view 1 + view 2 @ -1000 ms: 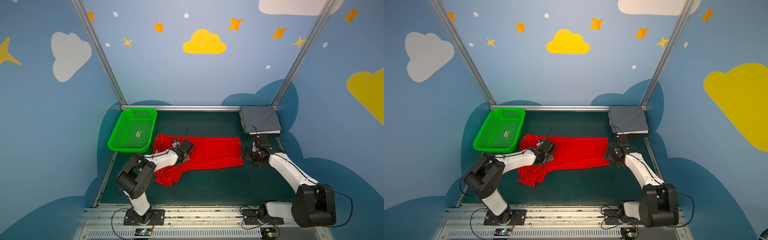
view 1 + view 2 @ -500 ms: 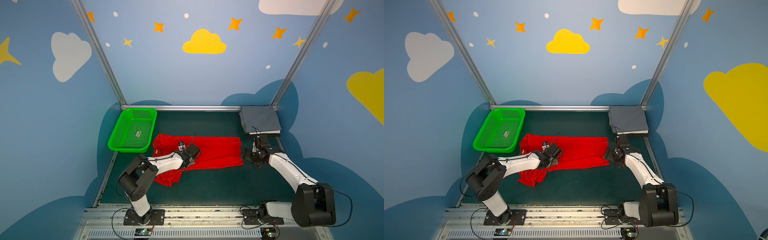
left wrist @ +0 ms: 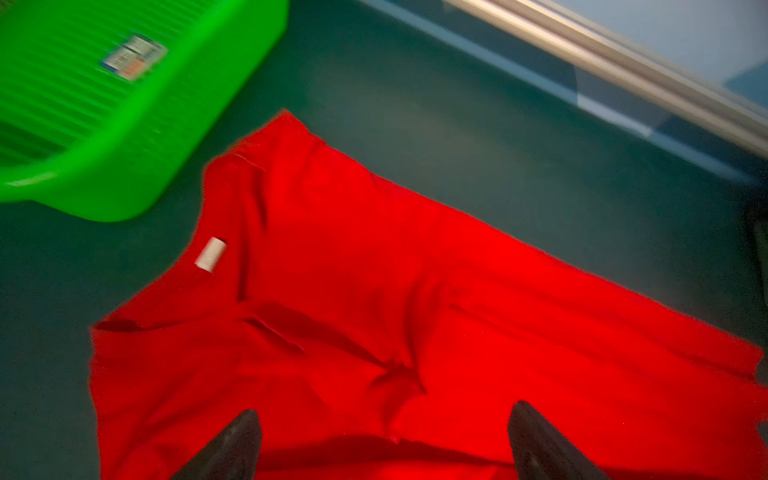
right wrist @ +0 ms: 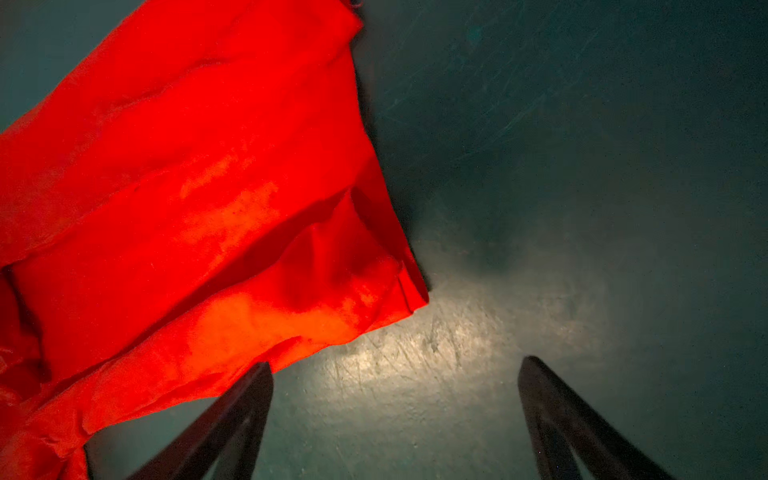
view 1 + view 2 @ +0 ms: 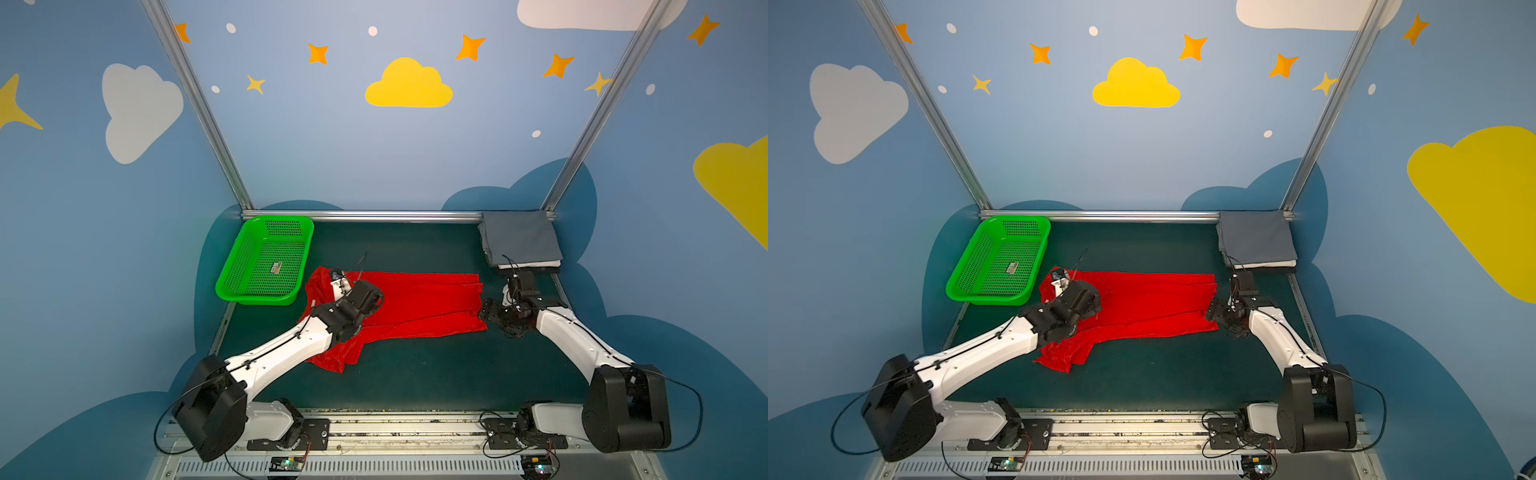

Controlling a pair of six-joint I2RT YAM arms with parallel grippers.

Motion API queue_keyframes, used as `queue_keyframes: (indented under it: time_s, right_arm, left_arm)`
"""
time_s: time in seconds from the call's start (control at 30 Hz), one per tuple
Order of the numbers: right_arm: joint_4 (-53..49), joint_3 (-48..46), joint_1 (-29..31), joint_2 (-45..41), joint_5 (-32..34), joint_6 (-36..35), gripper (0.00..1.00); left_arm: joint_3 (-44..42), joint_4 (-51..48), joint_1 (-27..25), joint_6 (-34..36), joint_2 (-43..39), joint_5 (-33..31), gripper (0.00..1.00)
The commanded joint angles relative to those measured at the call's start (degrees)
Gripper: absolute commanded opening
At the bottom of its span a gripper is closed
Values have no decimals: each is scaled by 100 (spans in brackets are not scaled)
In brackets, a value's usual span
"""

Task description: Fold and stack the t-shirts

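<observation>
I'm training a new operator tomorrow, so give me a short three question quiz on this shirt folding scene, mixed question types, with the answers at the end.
1. True or false: the green basket holds no shirt.
2. Which colour is the top shirt of the folded stack in the far right corner? A grey, B white, C red.
3. Fill in the word: the left gripper, over the red t-shirt, is ____ (open or shut).

Key: 1 true; 2 A; 3 open.
</observation>
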Motion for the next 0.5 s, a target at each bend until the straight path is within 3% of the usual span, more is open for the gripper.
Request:
queue_keyframes:
  time_s: [0.0,0.23,0.3,0.37,0.47]
  right_arm:
    - [42,-79,-23,-51,-92,51,90]
    - [3,-148,-30,-133,-100,60,90]
    - [14,-165,-27,-135,-105,70,90]
    - [32,-185,-30,-135,-106,69,90]
    - [-12,-184,-34,-113,-57,45,90]
  left_arm:
    - [-245,67,583,355,128,-21,96]
    - [170,272,1316,784,1213,690,90]
    - [309,280,1351,866,1518,795,81]
    - [473,151,1375,908,1806,890,64]
    - [634,-130,1364,882,2046,1091,51]
